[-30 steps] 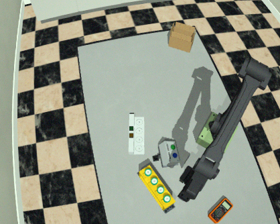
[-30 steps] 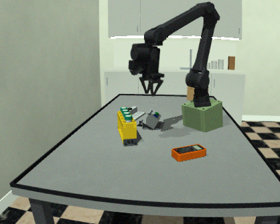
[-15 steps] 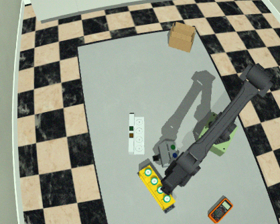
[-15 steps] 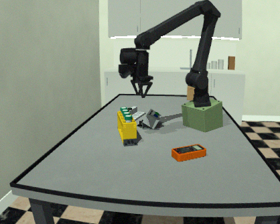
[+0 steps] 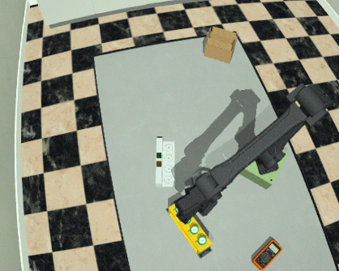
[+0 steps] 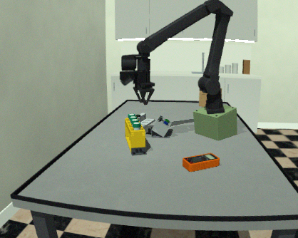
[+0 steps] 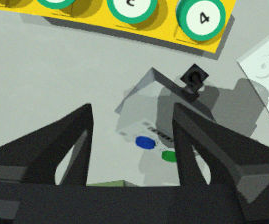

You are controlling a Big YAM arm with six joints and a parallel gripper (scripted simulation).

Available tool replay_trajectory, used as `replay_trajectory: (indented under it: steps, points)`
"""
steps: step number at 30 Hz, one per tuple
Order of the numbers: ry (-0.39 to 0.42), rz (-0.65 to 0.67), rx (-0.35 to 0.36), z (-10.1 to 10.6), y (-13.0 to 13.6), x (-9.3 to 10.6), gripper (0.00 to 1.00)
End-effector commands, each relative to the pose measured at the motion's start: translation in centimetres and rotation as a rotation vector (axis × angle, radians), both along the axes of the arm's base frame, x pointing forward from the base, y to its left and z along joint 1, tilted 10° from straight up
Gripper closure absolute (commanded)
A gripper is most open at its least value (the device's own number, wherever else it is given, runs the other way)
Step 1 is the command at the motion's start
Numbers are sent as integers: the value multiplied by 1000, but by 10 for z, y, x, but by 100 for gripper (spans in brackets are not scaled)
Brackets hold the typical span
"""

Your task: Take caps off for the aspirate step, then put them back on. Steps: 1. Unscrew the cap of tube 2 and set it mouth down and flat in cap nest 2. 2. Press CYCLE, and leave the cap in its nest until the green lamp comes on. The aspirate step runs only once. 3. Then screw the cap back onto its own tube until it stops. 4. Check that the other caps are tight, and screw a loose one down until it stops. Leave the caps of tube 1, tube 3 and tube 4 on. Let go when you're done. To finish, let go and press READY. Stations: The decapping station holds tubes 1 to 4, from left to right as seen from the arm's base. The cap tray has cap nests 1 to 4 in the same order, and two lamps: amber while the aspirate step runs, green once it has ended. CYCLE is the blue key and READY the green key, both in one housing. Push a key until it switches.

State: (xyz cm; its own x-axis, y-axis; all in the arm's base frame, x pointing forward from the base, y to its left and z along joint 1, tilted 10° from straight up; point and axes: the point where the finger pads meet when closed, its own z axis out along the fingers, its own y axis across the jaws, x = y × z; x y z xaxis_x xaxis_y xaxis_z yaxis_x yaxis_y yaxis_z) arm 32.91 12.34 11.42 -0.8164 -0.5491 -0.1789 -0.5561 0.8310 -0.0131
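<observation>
The yellow decapping station holds four tubes with green-ringed white caps. Cap 2 is on its tube, beside cap 1. Cap 3 and cap 4 are also on; the arm partly covers them in the top view. The cap tray shows empty nests; its green lamp and amber lamp look dark. The grey housing bears the blue key and green key. My gripper is half open and empty, high above the housing.
An orange multimeter lies to the right of the station in the top view. The green arm base stands to the right of the housing. A cardboard box is at the far end. A black connector sticks out beside the housing.
</observation>
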Motion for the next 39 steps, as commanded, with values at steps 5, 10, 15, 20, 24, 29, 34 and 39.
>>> replay_trajectory:
  steps: [5, 10, 15, 20, 24, 29, 34, 39]
  points:
    - [-38, 5, 15, 8, -19, 39, 51]
    - [-28, -24, 27, 2, -38, 48, 51]
    - [-21, -53, 39, -5, -63, 57, 51]
    - [-16, -83, 52, -15, -97, 68, 51]
    - [3, -83, 50, -19, -107, 66, 51]
    - [6, -82, 48, -22, -103, 57, 51]
    - [-14, -162, 65, -7, -90, 65, 51]
    - [21, -472, 125, -1, -55, 61, 51]
